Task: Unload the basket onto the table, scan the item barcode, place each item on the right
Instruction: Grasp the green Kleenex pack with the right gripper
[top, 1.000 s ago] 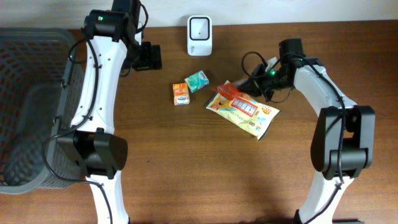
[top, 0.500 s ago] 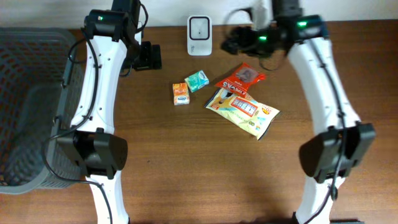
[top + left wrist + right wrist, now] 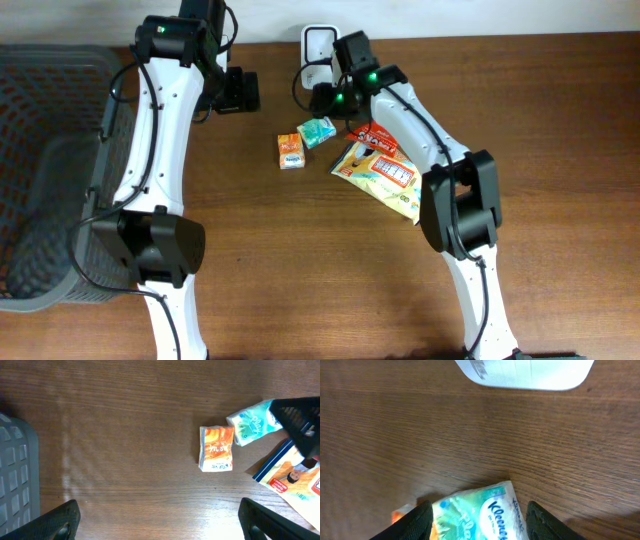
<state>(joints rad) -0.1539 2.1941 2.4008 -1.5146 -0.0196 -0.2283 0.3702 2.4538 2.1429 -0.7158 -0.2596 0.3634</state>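
Observation:
A white barcode scanner (image 3: 320, 45) stands at the back of the table; its lower edge shows in the right wrist view (image 3: 525, 372). Just in front of it lies a green Kleenex tissue pack (image 3: 317, 131). My right gripper (image 3: 325, 98) hovers over the far end of that pack (image 3: 485, 510), open, one finger on each side, with a gap on the right side. An orange pack (image 3: 291, 150), a red snack packet (image 3: 375, 135) and a large yellow packet (image 3: 390, 180) lie nearby. My left gripper (image 3: 235, 92) stands wide open over bare wood (image 3: 160, 520). No barcode shows.
A grey mesh basket (image 3: 50, 170) fills the left end of the table, and its corner shows in the left wrist view (image 3: 17, 475). The red packet rests partly on the yellow one. Bare wood stretches across the front half of the table.
My right gripper let go of the red packet, which now lies on the yellow one. The arm swung left toward the scanner and came down over the tissue pack. The left arm stayed still.

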